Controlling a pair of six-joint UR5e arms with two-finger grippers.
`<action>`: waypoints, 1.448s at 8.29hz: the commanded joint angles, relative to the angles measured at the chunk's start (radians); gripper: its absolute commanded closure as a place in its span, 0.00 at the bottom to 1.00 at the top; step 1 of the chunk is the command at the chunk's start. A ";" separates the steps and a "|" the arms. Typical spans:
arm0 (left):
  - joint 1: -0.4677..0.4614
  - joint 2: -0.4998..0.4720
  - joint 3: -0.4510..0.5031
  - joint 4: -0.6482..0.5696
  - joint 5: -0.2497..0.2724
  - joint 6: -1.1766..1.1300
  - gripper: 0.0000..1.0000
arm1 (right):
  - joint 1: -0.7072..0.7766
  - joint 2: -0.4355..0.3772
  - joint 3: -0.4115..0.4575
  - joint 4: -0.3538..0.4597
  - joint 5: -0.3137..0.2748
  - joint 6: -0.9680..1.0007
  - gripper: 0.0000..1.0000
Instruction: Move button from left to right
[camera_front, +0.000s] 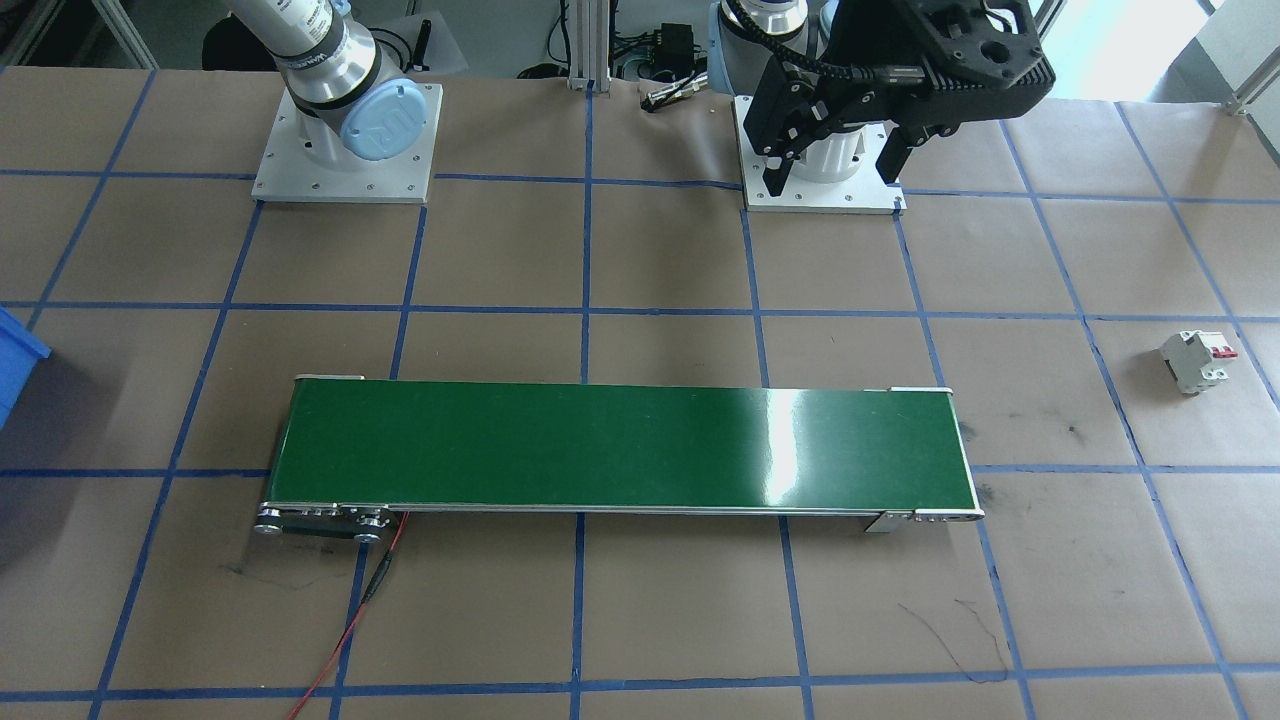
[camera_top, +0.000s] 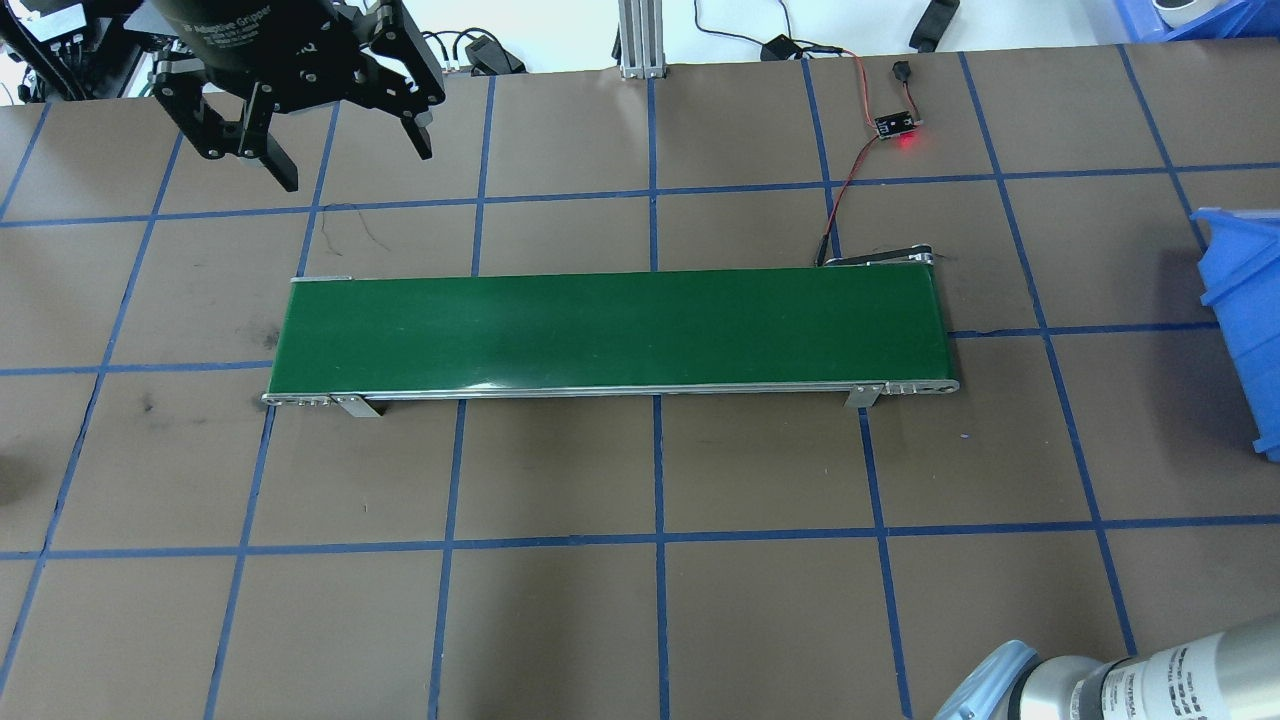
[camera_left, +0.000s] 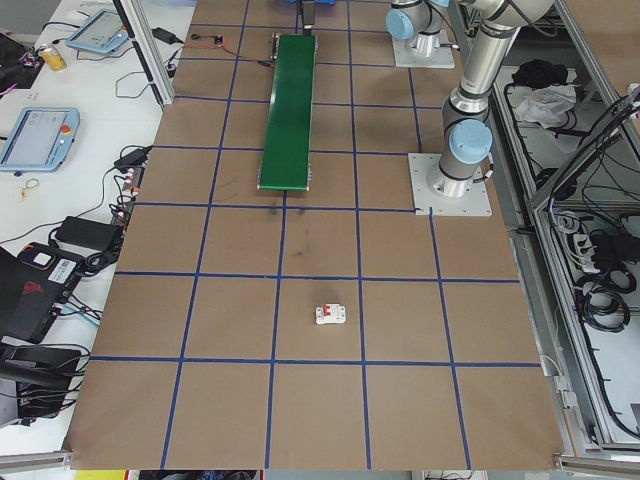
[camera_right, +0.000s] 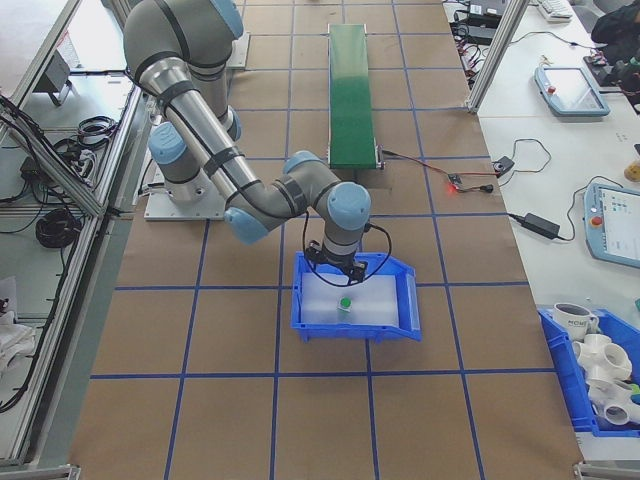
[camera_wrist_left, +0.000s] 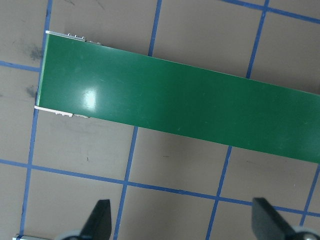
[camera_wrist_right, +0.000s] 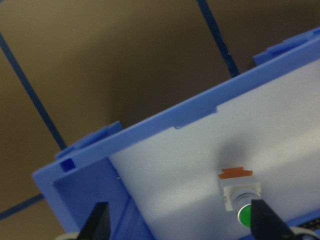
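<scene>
Across the table, in the front-facing view, our black two-finger left gripper (camera_front: 835, 165) hangs at the upper right of the frame, over its white mounting plate, jaws spread wide with nothing between them. A long green conveyor belt (camera_front: 620, 448) runs across the middle of the frame, and a white circuit breaker with red toggles (camera_front: 1196, 360) stands alone near the right edge.

From overhead, we see the left gripper (camera_top: 350, 165) at the upper left, fingers parted and empty, above the belt's (camera_top: 610, 330) left end. A blue plastic bin (camera_top: 1245, 320) is cut by the right edge of the frame.

Looking from the left end, the breaker (camera_left: 331, 314) sits in the lower middle of the frame, well apart from the belt (camera_left: 290, 110) at the top.

From the right end, our right gripper (camera_right: 342, 272) points down into the blue bin (camera_right: 405, 310) at the centre of the frame. The small push-button with a round green cap (camera_right: 345, 302) lies on the bin's pale floor just below the fingers, apart from them.

On the left wrist camera, two dark fingertips (camera_wrist_left: 100, 220) sit wide apart at the bottom edge, the belt (camera_wrist_left: 175, 100) crossing above.

On the right wrist camera, the fingertips (camera_wrist_right: 100, 222) are likewise spread wide. The button (camera_wrist_right: 241, 194), orange base uppermost in frame, lies in the lower right, between the tips but close beside the right-hand one, not touching either.
</scene>
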 joint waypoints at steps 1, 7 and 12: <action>0.000 0.000 0.000 0.000 0.000 0.000 0.00 | 0.034 -0.176 0.000 0.237 -0.004 0.343 0.00; 0.000 0.000 0.000 0.000 0.000 0.000 0.00 | 0.490 -0.356 -0.018 0.455 -0.027 1.091 0.00; 0.000 0.000 0.000 0.002 0.000 0.000 0.00 | 0.806 -0.321 -0.052 0.251 -0.021 1.903 0.00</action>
